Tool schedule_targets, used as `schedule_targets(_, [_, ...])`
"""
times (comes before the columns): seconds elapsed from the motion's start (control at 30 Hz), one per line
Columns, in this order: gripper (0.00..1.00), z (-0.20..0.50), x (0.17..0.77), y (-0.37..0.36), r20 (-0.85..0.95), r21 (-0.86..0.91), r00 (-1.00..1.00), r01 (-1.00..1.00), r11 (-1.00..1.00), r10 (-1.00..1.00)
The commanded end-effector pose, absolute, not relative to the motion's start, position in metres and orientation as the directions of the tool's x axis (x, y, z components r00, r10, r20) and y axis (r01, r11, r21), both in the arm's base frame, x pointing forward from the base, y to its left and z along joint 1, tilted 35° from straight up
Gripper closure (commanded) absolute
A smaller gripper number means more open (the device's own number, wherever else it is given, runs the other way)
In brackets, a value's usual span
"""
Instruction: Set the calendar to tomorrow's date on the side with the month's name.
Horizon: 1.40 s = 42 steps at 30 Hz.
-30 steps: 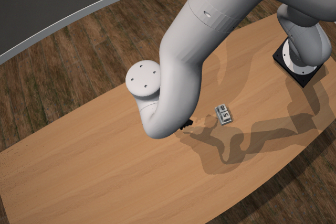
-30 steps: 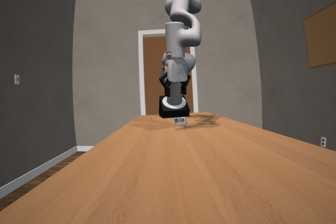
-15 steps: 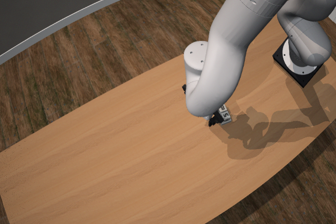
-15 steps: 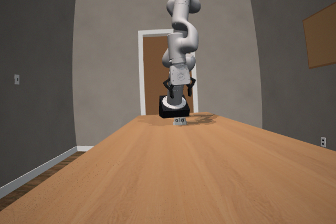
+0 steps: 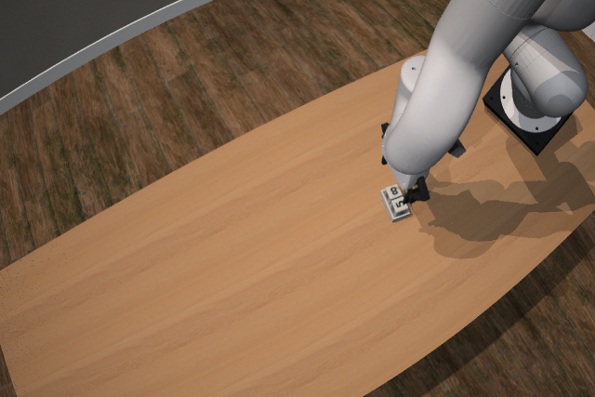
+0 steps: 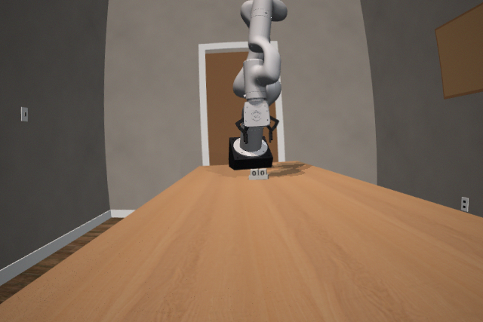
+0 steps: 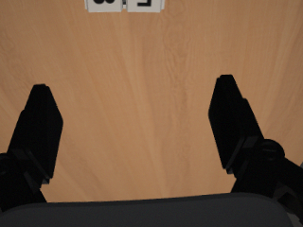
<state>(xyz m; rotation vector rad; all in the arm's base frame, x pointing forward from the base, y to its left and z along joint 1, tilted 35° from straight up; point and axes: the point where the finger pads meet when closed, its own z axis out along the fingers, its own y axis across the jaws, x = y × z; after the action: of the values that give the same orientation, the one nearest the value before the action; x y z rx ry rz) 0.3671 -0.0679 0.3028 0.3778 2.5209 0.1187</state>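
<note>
- The surface (image 5: 191,262) (image 6: 253,252) (image 7: 133,142) runs from the front of the exterior view back toward the arm.
- The tray (image 5: 393,219) (image 6: 258,177) (image 7: 163,5) sits flat on it, near the far end, in front of the base.
- Two cubes stand side by side in the tray: one has 8 on top (image 5: 393,191) (image 6: 253,173) (image 7: 105,4), the other 5 (image 5: 399,205) (image 6: 262,173) (image 7: 144,4). Each shows a 0 toward the exterior view.
- The hand (image 5: 395,179) (image 6: 258,140) (image 7: 133,97) is wide open with nothing between its fingers, pointing down above the surface. In the wrist view the cubes lie beyond the fingertips, cut off by the top edge.
- The arm (image 5: 432,104) (image 6: 259,30) reaches over from its black base (image 5: 536,150) (image 6: 251,162), which stands beyond the tray. Its shadow falls on the surface beside the tray.
- Behind the base is a brown door (image 6: 222,96) in a white frame (image 6: 201,108), set in the grey back wall (image 6: 155,77).
</note>
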Motion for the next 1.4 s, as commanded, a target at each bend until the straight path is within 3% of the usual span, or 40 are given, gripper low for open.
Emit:
schedule_targets(0.0, [0.0,0.292,0.353,-0.067,-0.543,0.196,-0.763,0.29,0.937,0.349])
schedule_targets(0.87, [0.0,0.289,0.35,-0.068,-0.537,0.209,-0.757,0.308,0.928,0.372])
schedule_targets(0.97, [0.0,0.276,0.337,-0.074,-0.483,0.297,-0.699,0.436,0.849,0.528])
schedule_targets(1.37, [0.0,0.248,0.308,-0.086,-0.326,0.463,-0.476,0.672,0.578,0.816])
